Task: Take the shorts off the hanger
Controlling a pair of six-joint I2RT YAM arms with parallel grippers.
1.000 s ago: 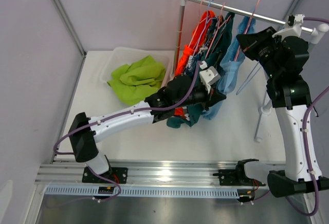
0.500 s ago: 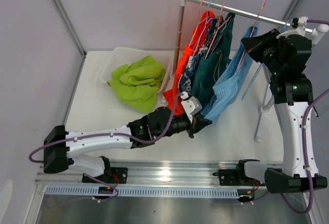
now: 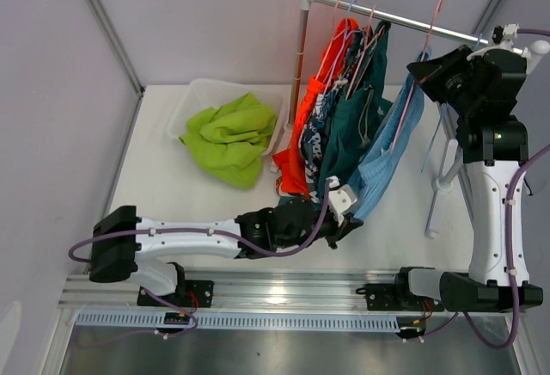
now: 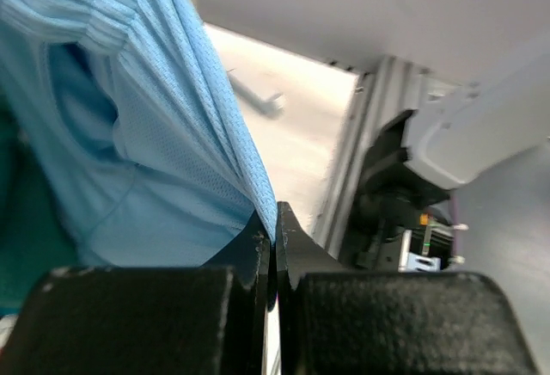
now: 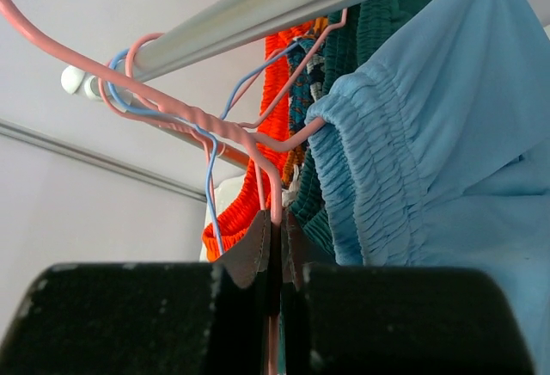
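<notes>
Left claw [image 4: 275,220] pinches soft, ribbed light blue shorts [image 4: 163,134]; right claw [image 5: 275,229] clamps the twisted pink wire hanger [image 5: 172,104].

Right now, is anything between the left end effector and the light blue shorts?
Nothing visible: the left end effector is shut on the light blue shorts at the hem; the right end effector grips the pink hanger.

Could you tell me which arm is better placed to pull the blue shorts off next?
The left arm: its jaws pinch the hem of the blue shorts; the right arm holds the pink hanger.
</notes>
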